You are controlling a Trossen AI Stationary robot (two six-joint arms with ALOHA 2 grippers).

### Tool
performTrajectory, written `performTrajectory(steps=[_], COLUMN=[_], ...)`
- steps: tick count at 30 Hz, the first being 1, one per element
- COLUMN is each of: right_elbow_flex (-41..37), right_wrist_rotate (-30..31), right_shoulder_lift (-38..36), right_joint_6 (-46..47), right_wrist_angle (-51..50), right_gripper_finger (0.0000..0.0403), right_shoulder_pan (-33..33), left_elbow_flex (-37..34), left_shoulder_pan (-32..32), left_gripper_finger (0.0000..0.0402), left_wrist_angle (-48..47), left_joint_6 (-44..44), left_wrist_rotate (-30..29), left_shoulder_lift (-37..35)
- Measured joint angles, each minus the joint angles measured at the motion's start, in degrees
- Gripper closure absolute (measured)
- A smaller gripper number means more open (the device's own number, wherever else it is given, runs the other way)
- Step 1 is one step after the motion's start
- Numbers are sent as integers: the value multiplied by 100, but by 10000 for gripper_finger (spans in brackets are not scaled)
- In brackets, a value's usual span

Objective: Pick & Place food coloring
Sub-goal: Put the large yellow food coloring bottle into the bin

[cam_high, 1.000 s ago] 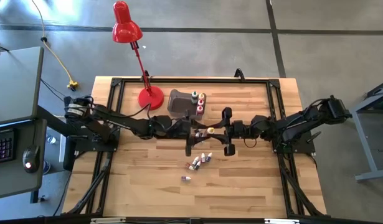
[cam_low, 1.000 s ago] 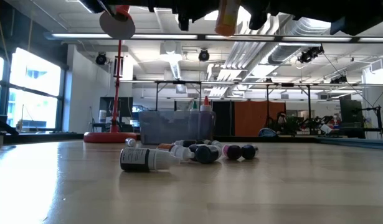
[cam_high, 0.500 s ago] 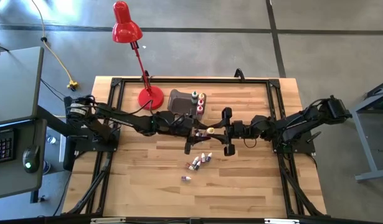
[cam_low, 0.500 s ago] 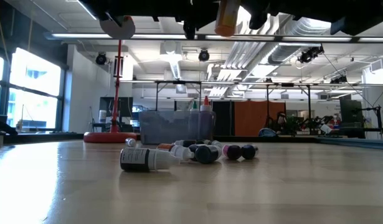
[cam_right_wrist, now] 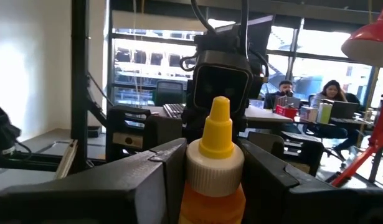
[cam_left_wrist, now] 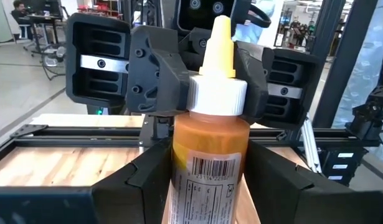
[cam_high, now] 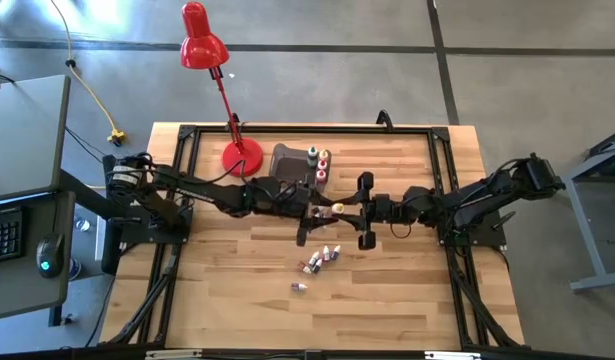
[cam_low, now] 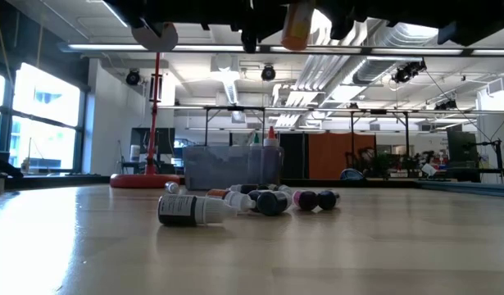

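An orange food coloring bottle [cam_left_wrist: 208,143] with a white collar and a yellow pointed cap stands upright in the air above the table's middle [cam_high: 335,210]. Both grippers are shut on it. My left gripper [cam_high: 318,212] reaches it from the table's left, my right gripper [cam_high: 350,210] from the right. The low view shows only the bottle's lower part [cam_low: 298,26], at the picture's top. Several more small bottles [cam_high: 325,257] lie on their sides on the wood nearer the front. One [cam_high: 299,287] lies apart. My left gripper has the bottle's orange body [cam_left_wrist: 179,168] between its two fingers, below the collar. Its fingers [cam_left_wrist: 144,180] lie level, coming from the table's left. The bottle stands upright, cap up, clear of the table. My right gripper pinches the white collar [cam_right_wrist: 215,167] under the yellow cap between its two fingers [cam_right_wrist: 151,177]. It comes nearly level from the table's right, opposite the left gripper.
A grey translucent bin [cam_high: 290,163] stands at the back centre with a few bottles [cam_high: 319,163] upright at its right side. A red desk lamp [cam_high: 240,155] has its base left of the bin. Black rails [cam_high: 307,130] frame the tabletop.
My left arm has swung a little toward the table's far edge and its gripper has turned slightly about the bottle. The bottle and my right gripper have stayed where they were.
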Motion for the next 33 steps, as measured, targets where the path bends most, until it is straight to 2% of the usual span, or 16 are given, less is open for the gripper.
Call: performTrajectory(steps=[3,9,17,27,33], right_elbow_flex=[2,2,2,2,-7], right_wrist_rotate=[211,262,259,345,416], right_shoulder_lift=[0,0,0,0,3], right_joint_6=[-85,-124,-145,-425,-607], right_wrist_angle=[-79,-102,-102,-106,-44], right_gripper_finger=[279,279,277,226,213], right_shoulder_pan=[2,2,2,-2,-4], left_elbow_flex=[-1,-2,-2,-2,-2], left_shoulder_pan=[4,7,7,2,-7], left_gripper_finger=[227,252,256,256,256], left_wrist_angle=[-25,-35,-31,-42,-224], left_joint_6=[6,19,4,-13,-9], left_wrist_rotate=[-7,5,33,50,-145], left_shoulder_lift=[0,0,0,0,-13])
